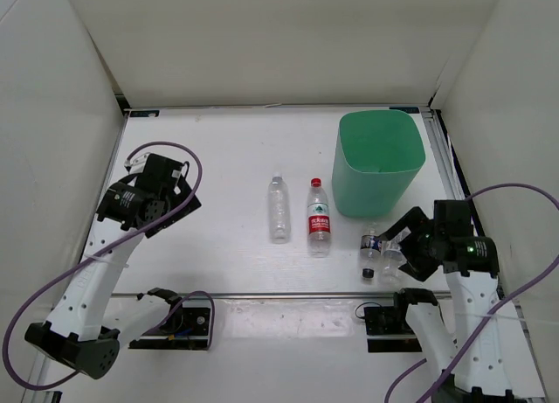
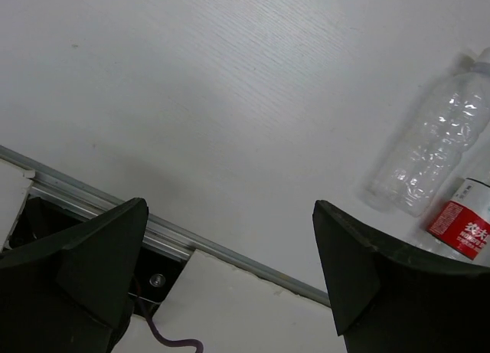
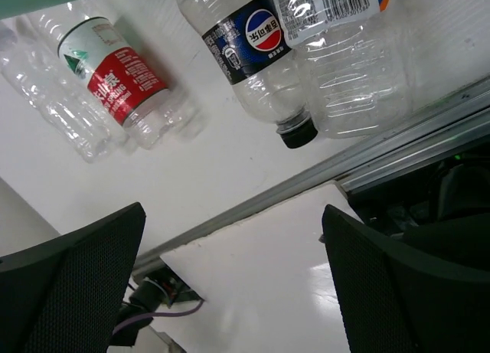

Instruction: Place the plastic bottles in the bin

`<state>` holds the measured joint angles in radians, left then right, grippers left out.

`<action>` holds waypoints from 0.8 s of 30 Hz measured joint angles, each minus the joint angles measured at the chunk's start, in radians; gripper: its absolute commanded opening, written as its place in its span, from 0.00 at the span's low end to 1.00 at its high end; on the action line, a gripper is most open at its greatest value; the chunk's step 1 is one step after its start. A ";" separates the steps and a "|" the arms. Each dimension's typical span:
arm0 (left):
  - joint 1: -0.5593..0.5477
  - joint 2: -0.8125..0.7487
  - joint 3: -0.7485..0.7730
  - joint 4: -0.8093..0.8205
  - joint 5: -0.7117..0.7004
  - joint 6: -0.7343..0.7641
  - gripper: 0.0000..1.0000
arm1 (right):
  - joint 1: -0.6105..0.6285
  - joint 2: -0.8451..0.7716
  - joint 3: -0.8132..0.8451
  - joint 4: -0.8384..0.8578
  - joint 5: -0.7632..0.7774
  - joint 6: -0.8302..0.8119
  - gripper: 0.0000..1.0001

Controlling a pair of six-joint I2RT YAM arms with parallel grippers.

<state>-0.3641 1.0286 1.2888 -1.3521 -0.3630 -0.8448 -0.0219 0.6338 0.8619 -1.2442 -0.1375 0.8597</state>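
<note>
**Four bottles lie on the table outside the bin; both grippers are spread and hold nothing**

Seen from above, a white table is walled in by white panels. The mint-green bin stands upright at the far right, with no bottle visible inside.

Just left of it, the plain bottle and the red-labelled bottle lie side by side, close but apart, caps pointing away from the arms.

Right in front of the bin, the two short bottles lie touching each other. The dark-labelled one with a black cap is beside one showing a barcode.

The right gripper hovers just beside this pair with its jaws wide apart. The pair lies to the left of this gripper.

The left gripper, also wide apart, hangs over bare table well to the left.

A metal rail crosses the near edge, and purple cables loop around both arms.
</note>
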 measured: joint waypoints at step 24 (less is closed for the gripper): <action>0.000 0.060 -0.070 -0.002 -0.031 -0.005 1.00 | 0.003 0.692 0.169 -0.005 0.364 -0.169 1.00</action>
<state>-0.3641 1.0882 1.2190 -1.3540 -0.3935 -0.8494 -0.0193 1.3258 1.0313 -1.2491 0.2264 0.6903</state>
